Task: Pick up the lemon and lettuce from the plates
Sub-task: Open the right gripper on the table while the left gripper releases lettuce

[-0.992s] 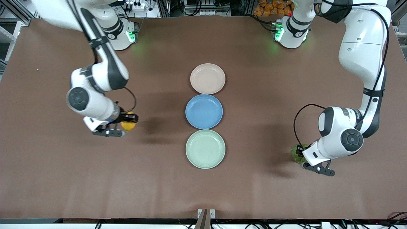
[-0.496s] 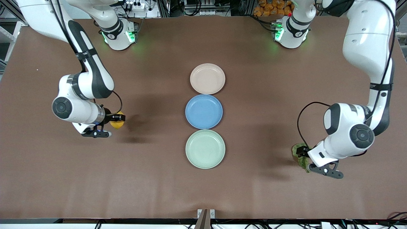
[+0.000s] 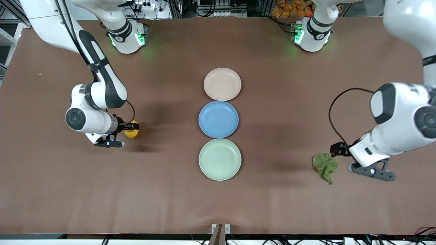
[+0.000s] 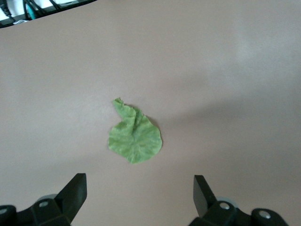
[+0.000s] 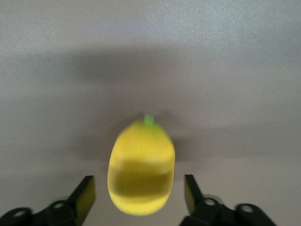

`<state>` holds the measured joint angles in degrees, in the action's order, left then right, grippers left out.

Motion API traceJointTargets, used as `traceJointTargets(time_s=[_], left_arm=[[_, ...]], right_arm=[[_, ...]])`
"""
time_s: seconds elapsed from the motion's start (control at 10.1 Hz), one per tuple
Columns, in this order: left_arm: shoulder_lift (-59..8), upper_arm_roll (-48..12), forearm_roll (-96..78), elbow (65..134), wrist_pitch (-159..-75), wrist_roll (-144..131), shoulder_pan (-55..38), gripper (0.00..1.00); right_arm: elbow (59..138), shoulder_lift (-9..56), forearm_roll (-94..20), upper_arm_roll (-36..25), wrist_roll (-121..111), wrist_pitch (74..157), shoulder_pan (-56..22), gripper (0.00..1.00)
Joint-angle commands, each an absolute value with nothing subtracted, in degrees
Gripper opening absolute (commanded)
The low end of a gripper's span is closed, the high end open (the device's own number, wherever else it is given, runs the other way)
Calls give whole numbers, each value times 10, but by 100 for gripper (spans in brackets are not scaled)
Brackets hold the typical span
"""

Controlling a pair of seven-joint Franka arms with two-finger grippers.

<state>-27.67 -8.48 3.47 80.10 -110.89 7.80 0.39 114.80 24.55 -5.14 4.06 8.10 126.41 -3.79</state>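
The yellow lemon lies on the brown table toward the right arm's end, off the plates. My right gripper is open around it, and in the right wrist view the lemon sits between the spread fingers of the gripper with a gap on each side. The green lettuce lies flat on the table toward the left arm's end. My left gripper is open and empty well above and beside it; the left wrist view shows the lettuce ahead of the gripper. The beige-pink plate and mint plate are empty.
A blue plate sits between the two task plates in a row down the middle of the table. The arm bases stand along the table edge farthest from the front camera.
My left gripper has let go of the lettuce, risen and drawn away toward its end of the table. My right gripper has opened off the lemon, which now rests on the table.
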Motion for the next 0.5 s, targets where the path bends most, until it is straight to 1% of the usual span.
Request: traceJointTargets(time_s=[0.0, 0.2, 0.4], left_arm=[[-217, -84, 20, 816, -1062, 72, 4, 100], [-176, -80, 7, 816, -1027, 40, 7, 100], [-138, -76, 7, 816, -996, 22, 8, 100]], right_arm=[[1153, 239, -60, 46, 76, 1264, -26, 100], [1144, 222, -60, 46, 78, 1243, -21, 100], [1102, 192, -60, 47, 74, 1163, -4, 100]])
